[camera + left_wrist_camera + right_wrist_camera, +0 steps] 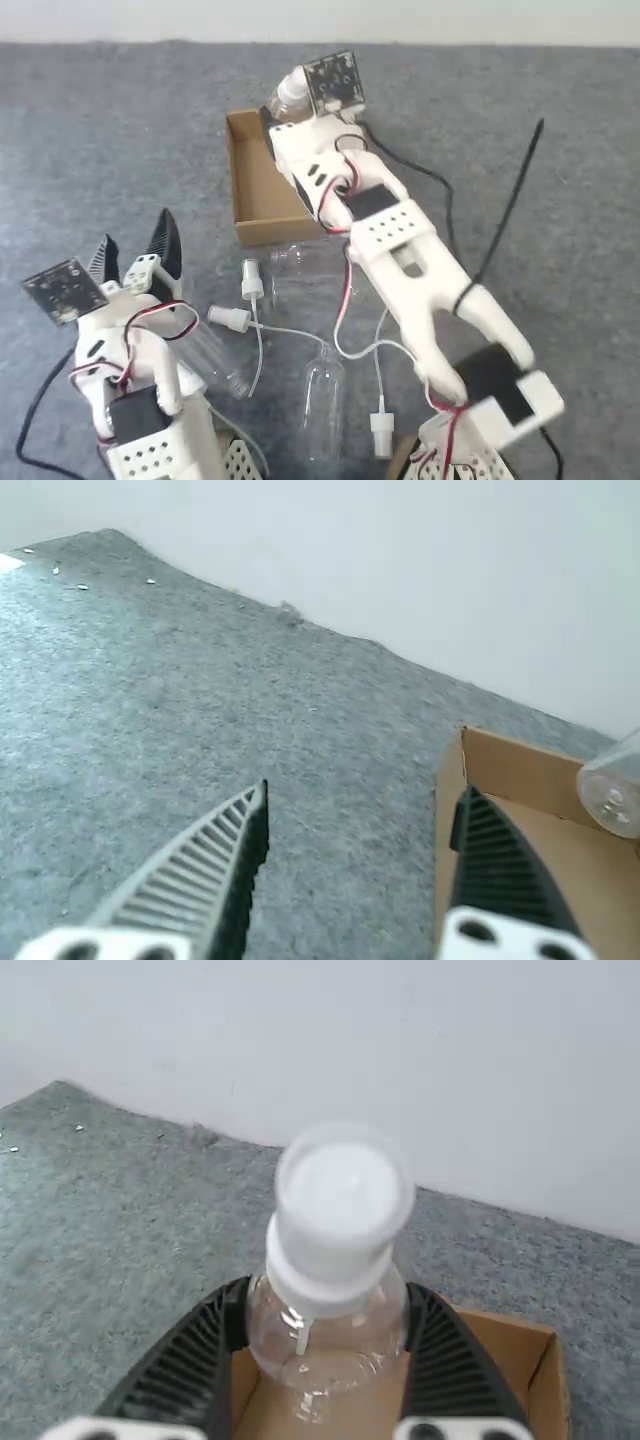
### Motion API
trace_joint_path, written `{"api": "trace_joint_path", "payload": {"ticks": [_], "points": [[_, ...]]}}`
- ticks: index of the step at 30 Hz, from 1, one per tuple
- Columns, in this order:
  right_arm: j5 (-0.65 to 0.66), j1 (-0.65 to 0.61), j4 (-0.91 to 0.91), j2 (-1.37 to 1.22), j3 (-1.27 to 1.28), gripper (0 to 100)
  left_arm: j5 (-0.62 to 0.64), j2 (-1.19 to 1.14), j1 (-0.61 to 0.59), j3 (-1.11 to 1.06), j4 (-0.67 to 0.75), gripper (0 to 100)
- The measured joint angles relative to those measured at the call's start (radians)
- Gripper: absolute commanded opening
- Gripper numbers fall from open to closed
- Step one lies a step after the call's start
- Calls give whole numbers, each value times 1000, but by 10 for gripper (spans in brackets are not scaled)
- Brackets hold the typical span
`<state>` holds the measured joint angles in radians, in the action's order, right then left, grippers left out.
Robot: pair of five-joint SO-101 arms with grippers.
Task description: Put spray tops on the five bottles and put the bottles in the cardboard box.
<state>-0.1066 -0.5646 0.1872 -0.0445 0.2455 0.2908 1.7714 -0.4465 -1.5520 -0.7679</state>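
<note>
My right gripper is shut on a clear bottle with a white spray top, held upright over the far end of the cardboard box. From above, that bottle sits at the box's far edge. My left gripper stands open near the table's front left, with nothing between its fingers. Three clear bottles lie on the table: one beside the box, one in the middle front, one by the left arm. Loose spray tops lie among them.
Grey carpet covers the table. A black cable runs along the right side behind the right arm. In the left wrist view the box's left and far walls and the held bottle show past my open fingers.
</note>
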Motion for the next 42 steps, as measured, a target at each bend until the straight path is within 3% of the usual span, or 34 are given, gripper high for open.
{"api": "trace_joint_path", "payload": {"ticks": [17, 27, 42], "points": [[0, -11, 0, -440, -450, 8, 8, 0, -8, 0, 0, 272], [115, -78, 0, -666, -614, 7, 8, 0, -8, 0, 0, 272], [127, -74, -2, -881, -825, 10, 8, 0, -8, 0, 0, 272]]}}
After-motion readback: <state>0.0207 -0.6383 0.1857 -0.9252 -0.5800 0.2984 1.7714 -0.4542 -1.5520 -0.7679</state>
